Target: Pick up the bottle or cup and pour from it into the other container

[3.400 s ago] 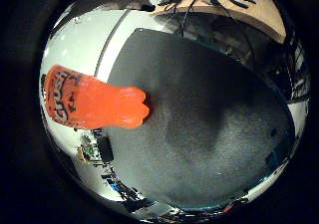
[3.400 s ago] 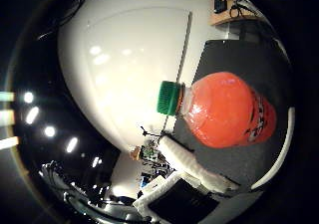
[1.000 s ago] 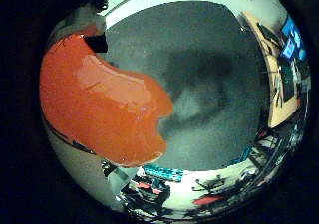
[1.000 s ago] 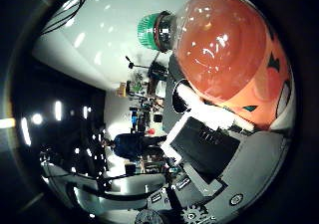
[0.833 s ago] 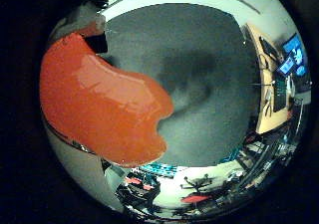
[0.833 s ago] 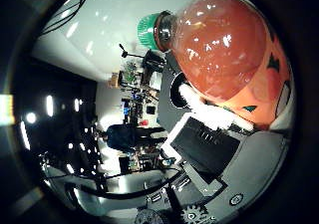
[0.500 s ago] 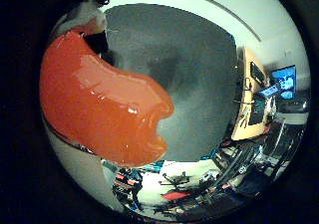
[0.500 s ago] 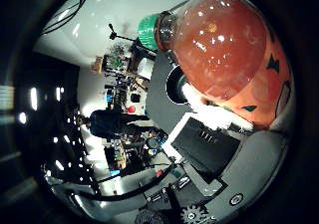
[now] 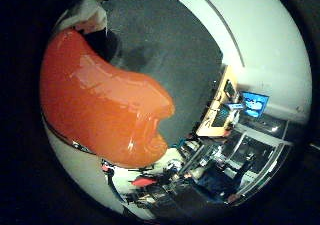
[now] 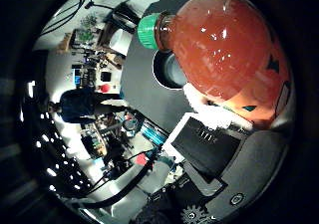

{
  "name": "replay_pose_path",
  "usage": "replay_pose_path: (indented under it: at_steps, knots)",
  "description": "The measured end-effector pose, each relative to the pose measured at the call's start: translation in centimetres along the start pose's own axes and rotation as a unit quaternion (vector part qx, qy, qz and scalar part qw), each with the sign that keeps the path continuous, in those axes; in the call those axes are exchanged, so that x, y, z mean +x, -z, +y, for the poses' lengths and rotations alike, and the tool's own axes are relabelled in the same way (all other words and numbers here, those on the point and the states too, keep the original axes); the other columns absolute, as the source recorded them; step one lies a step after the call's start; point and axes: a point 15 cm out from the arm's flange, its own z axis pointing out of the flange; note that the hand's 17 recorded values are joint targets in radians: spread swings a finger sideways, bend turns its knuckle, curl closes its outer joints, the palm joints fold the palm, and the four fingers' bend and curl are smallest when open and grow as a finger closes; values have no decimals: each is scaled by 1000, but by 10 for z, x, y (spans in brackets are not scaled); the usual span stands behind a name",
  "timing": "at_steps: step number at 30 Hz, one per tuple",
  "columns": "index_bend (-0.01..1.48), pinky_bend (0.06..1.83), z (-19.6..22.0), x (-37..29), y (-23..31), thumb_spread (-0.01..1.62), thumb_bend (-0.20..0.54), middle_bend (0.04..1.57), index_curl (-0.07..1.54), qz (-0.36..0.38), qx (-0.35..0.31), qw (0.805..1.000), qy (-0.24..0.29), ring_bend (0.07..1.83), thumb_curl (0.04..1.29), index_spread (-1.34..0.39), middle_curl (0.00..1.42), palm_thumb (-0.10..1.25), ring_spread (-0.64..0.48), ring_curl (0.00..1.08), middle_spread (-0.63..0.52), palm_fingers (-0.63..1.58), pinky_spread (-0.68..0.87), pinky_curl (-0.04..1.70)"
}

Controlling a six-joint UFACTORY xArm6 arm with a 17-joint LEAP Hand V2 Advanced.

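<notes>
The orange bottle [image 10: 224, 59] fills the upper right of the thumb side view, very close to the palm, so I judge it is picked up; a part of the hand [image 10: 209, 149] lies against it in the lower right, but whether the fingers curl around it I cannot tell; the green cap [image 10: 148, 31] sits on the neck at upper centre, so nothing can pour yet; under the neck, on the dark mat [image 10: 139, 89], stands a round dark container [image 10: 169, 69], probably the cup; what is left is the pouring into it; I count one bottle, one cap and one cup, no more
</notes>
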Motion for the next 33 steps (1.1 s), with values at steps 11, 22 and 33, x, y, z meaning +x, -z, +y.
replay_pose_path:
  at_steps: [11,22,33]
  knots:
    - [1101,1301,0,-19,-17,374,-24,1210,983,118,-125,985,22,1255,918,-274,1065,1030,-301,975,-235,1005,-236,936]
    - [1089,1294,-6,-29,-36,358,-23,1182,1005,221,-233,947,25,1248,920,-285,1112,1039,-310,984,-252,990,-246,943]
    - [1074,1297,-23,-48,-54,363,-23,1143,1015,252,-253,934,26,1250,920,-291,1161,1043,-310,985,-269,995,-256,942]
